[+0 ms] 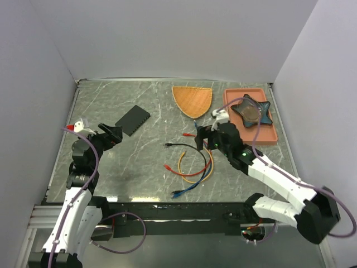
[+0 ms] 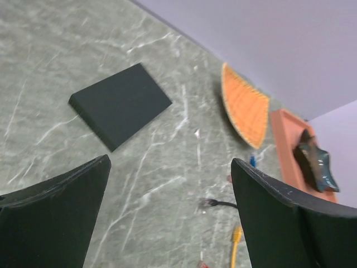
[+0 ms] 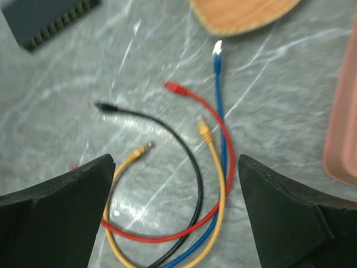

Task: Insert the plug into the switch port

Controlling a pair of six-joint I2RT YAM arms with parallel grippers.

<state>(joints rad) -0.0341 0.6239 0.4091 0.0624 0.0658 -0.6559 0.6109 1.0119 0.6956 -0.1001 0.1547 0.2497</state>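
Hovering released above the tangled cables (image 3: 223, 167), the right claw (image 3: 174, 167) is nearest the plugs (image 3: 103, 106); the black box (image 1: 133, 120) lies to its far left, port edge (image 3: 58, 28) facing the cables, just beyond the released left claw (image 2: 170, 164).

Top view: bright, even, diffuse light from overhead. Pale grey walls (image 1: 167, 33) not blown out, no hard shadows, only a soft dark patch on the marble table (image 1: 139, 106) by the left arm. Faint sheen along the near edge.

Right wrist view: softest pic, blurred throughout. Red cable (image 3: 227, 146) & black cable (image 3: 187, 151) smeared, the blue cable (image 3: 218, 100) tip glares white, small glare spot on the tabletop. Right gripper's fingers (image 3: 56, 212) near-black w/ little detail.

Left wrist view: black box (image 2: 120, 103) fairly sharp, matte, no glare. Orange wedge-shaped mat (image 2: 245, 106) & salmon tray (image 2: 285, 146) go soft w/ distance. Left gripper's fingers (image 2: 50, 218) dark, edges fuzzy.
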